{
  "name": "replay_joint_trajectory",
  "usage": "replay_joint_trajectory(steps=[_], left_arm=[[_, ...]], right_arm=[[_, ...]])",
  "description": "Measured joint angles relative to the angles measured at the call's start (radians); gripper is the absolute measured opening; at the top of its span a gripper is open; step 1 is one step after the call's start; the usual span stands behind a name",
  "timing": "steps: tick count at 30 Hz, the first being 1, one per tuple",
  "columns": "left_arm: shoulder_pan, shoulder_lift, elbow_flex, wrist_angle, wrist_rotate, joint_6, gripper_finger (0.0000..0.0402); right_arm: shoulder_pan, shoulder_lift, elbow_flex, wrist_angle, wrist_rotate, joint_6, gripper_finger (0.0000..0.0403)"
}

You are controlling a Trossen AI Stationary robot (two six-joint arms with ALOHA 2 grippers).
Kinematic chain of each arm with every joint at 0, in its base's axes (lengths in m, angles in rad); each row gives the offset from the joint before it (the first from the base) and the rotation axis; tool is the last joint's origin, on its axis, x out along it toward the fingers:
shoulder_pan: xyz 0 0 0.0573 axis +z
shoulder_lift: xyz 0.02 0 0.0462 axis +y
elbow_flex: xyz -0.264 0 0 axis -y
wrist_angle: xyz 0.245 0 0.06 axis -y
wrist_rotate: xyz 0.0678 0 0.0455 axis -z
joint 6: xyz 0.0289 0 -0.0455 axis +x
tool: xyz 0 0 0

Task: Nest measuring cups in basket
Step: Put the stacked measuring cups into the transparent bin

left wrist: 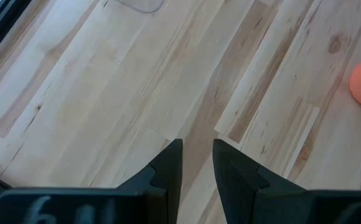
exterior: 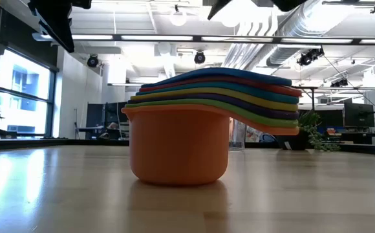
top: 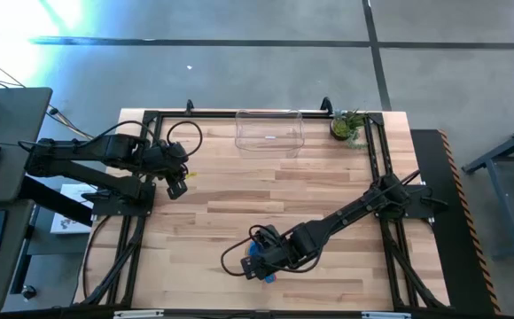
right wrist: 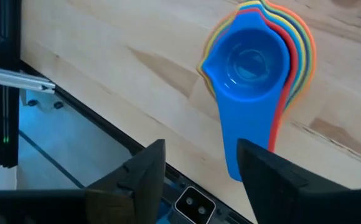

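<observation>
Currently: measuring cups (right wrist: 255, 68) nested in one stack on table (top: 328, 190), lower centre of high view, blue cup on top, orange outermost. Right gripper (right wrist: 199, 163) just above stack, fingers spread, nothing held. Basket (top: 268, 131) at upper centre, well apart from stack. Left gripper (left wrist: 197, 163) at left, fingers slightly parted, empty. Plant (top: 347, 125) beside basket.
</observation>
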Motion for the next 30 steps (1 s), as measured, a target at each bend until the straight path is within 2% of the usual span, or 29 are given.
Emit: replay_joint_trajectory(steps=[22, 30], left_arm=[[0.000, 0.000, 0.000, 0.000, 0.001, 0.000, 0.0078], [0.000, 0.000, 0.000, 0.000, 0.001, 0.000, 0.0078]], right_arm=[[0.029, 0.002, -0.001, -0.103, 0.001, 0.067, 0.0199], [0.047, 0.072, -0.002, -0.064, 0.003, 0.057, 0.0202]])
